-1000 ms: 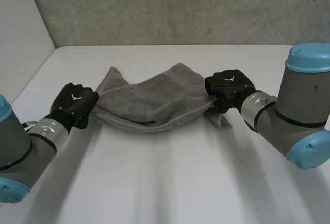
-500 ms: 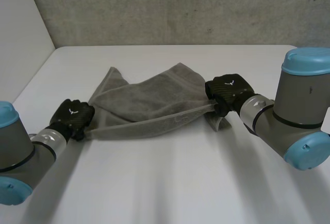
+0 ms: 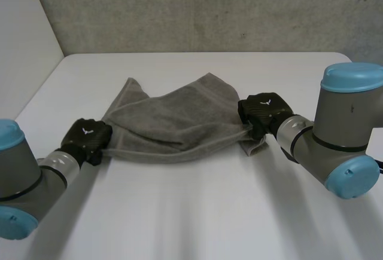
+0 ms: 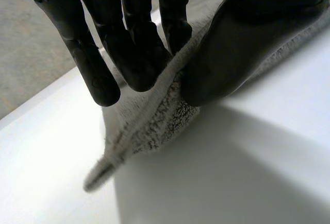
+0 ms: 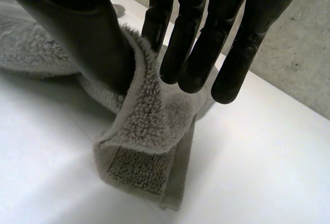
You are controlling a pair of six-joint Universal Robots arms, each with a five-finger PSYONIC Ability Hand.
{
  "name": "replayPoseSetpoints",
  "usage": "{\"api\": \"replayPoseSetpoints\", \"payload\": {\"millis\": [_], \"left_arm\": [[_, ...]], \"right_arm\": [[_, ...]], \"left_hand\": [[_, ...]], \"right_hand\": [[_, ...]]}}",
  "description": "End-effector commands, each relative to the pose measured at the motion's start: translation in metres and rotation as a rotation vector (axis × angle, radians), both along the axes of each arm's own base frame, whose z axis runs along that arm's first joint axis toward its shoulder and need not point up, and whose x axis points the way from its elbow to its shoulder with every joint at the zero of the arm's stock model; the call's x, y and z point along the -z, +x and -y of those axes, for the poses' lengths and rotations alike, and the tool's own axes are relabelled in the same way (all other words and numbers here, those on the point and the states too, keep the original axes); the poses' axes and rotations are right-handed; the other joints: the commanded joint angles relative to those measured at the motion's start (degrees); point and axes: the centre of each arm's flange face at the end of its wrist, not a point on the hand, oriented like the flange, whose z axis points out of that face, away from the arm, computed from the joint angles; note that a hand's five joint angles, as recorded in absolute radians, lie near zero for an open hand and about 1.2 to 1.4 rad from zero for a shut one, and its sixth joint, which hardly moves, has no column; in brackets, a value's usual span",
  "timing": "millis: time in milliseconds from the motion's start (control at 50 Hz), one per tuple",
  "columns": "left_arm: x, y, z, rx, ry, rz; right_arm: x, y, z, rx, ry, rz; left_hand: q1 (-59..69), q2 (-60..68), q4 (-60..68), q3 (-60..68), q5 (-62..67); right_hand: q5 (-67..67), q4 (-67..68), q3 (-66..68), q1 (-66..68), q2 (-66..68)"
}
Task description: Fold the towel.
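Pinching is all that joins me to the cloth at either end. My left hand (image 4: 232, 44) clamps a thin strip of hem between thumb and fingers, close to a corner whose tip pokes out past the fingertips. My right hand (image 5: 87, 33) is closed on a thicker bite: the opposite corner is doubled over on itself between thumb and fingers, and a loose flap hangs below them to the surface (image 3: 209, 212).

Between the two hands the towel (image 3: 173, 119) has its near edge raised and drawn into a shallow sag. The rest of it lies rumpled on the middle of the surface behind that edge, with one far corner sticking out toward my left side.

The weak point, as I judge it, is the left grip. So little cloth sits under the thumb that any further pull apart could drag the hem out and drop that end.

On the right the danger is different. I hold a folded wad rather than a true corner, so edges are unlikely to line up and the flap may end up trapped inside the fold.

The rumpled body is a third risk, since carrying the edge over it would probably press the creases in rather than flatten them.
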Motion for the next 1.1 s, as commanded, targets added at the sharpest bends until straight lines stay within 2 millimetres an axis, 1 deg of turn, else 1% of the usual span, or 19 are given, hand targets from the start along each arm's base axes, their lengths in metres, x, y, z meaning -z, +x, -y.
{"api": "replayPoseSetpoints", "payload": {"millis": [20, 40, 60, 80, 100, 140, 160, 180, 200, 240, 260, 300, 320, 360, 420, 500, 700, 920, 1100], "left_arm": [[-0.023, 0.016, 0.016, -0.083, -0.033, -0.113], [-0.023, 0.016, 0.016, -0.083, -0.033, -0.113], [-0.027, 0.023, 0.021, -0.109, -0.045, -0.129], [-0.03, 0.031, 0.025, -0.137, -0.054, -0.142], [-0.03, 0.031, 0.025, -0.138, -0.054, -0.142], [-0.038, 0.047, 0.036, -0.192, -0.082, -0.166], [-0.039, 0.047, 0.036, -0.192, -0.083, -0.167], [-0.043, 0.055, 0.041, -0.217, -0.099, -0.178], [-0.043, 0.055, 0.041, -0.218, -0.099, -0.178], [-0.05, 0.068, 0.049, -0.257, -0.121, -0.203], [-0.05, 0.068, 0.049, -0.257, -0.121, -0.203], [-0.054, 0.079, 0.056, -0.293, -0.13, -0.227], [-0.054, 0.079, 0.056, -0.294, -0.13, -0.228], [-0.056, 0.088, 0.061, -0.322, -0.135, -0.251], [-0.058, 0.094, 0.063, -0.34, -0.137, -0.27], [-0.058, 0.095, 0.063, -0.343, -0.135, -0.276], [-0.057, 0.094, 0.063, -0.342, -0.131, -0.278], [-0.056, 0.093, 0.061, -0.338, -0.127, -0.276], [-0.055, 0.09, 0.06, -0.331, -0.122, -0.277]], "right_arm": [[0.005, 0.001, 0.001, 0.013, 0.029, 0.022], [0.005, 0.0, 0.001, 0.017, 0.03, 0.02], [0.006, 0.0, 0.002, 0.024, 0.03, 0.017], [0.006, 0.0, 0.002, 0.024, 0.03, 0.017], [0.008, -0.001, 0.002, 0.032, 0.033, 0.013], [0.012, -0.001, 0.002, 0.038, 0.04, 0.007], [0.014, 0.0, 0.002, 0.042, 0.043, 0.003], [0.014, 0.0, 0.002, 0.042, 0.043, 0.003], [0.018, 0.0, 0.002, 0.046, 0.049, -0.003], [0.021, 0.0, 0.002, 0.046, 0.057, -0.007], [0.024, 0.0, 0.002, 0.048, 0.063, -0.01], [0.026, 0.0, 0.002, 0.048, 0.067, -0.012], [0.028, 0.0, 0.002, 0.048, 0.071, -0.014], [0.029, 0.0, 0.002, 0.048, 0.072, -0.015], [0.034, 0.0, 0.002, 0.052, 0.076, -0.02], [0.043, 0.008, -0.006, 0.029, 0.087, -0.032], [0.051, 0.011, -0.01, 0.013, 0.103, -0.047], [0.061, 0.013, -0.006, 0.01, 0.113, -0.059], [0.062, 0.016, 0.001, 0.013, 0.075, -0.042]], "left_hand": [[8.68, 3.18, 2.4, 3.43, 8.53], [8.68, 3.18, 2.4, 3.43, 8.53], [8.68, 3.18, 2.4, 3.43, 8.53], [8.68, 3.18, 2.4, 3.43, 8.53], [8.68, 3.18, 2.4, 3.43, 8.53], [8.68, 3.18, 2.4, 3.43, 8.53], [8.68, 3.18, 2.4, 3.43, 8.53], [8.68, 3.18, 2.4, 3.43, 8.53], [8.68, 3.18, 2.4, 3.43, 8.53], [8.68, 3.18, 2.4, 3.43, 8.53], [8.68, 3.18, 2.4, 3.43, 8.53], [8.68, 3.18, 2.4, 3.43, 8.53], [8.68, 3.18, 2.4, 3.43, 8.53], [8.68, 3.18, 2.4, 3.43, 8.53], [8.68, 3.18, 2.4, 3.43, 8.53], [8.68, 3.18, 2.4, 3.43, 8.53], [8.68, 3.18, 2.4, 3.43, 8.53], [8.68, 3.18, 2.4, 3.43, 8.53], [8.68, 3.18, 2.4, 3.43, 8.53]], "right_hand": [[-14.16, -14.74, -14.4, -14.29, -14.46], [-19.49, -20.07, -19.73, -19.62, -19.79], [-25.37, -25.95, -25.61, -25.5, -25.68], [-25.43, -26.01, -25.67, -25.56, -25.73], [-28.59, -29.18, -28.83, -28.72, -28.9], [-30.48, -31.06, -30.72, -30.61, -30.78], [-32.81, -33.39, -33.05, -32.94, -33.11], [-32.83, -33.41, -33.07, -32.96, -33.14], [-34.33, -34.91, -34.57, -34.46, -34.63], [-34.51, -35.1, -34.75, -34.64, -34.82], [-34.51, -35.1, -34.75, -34.64, -34.82], [-34.51, -35.1, -34.75, -34.64, -34.82], [-34.51, -35.1, -34.75, -34.64, -34.82], [-34.51, -35.1, -34.75, -34.64, -34.82], [-34.18, -34.76, -34.42, -34.31, -34.48], [-33.51, -34.09, -33.75, -33.64, -33.81], [-31.66, -32.24, -31.9, -31.79, -31.96], [-25.44, -26.03, -25.68, -25.57, -25.75], [-21.39, -21.98, -21.63, -21.52, -21.7]]}}
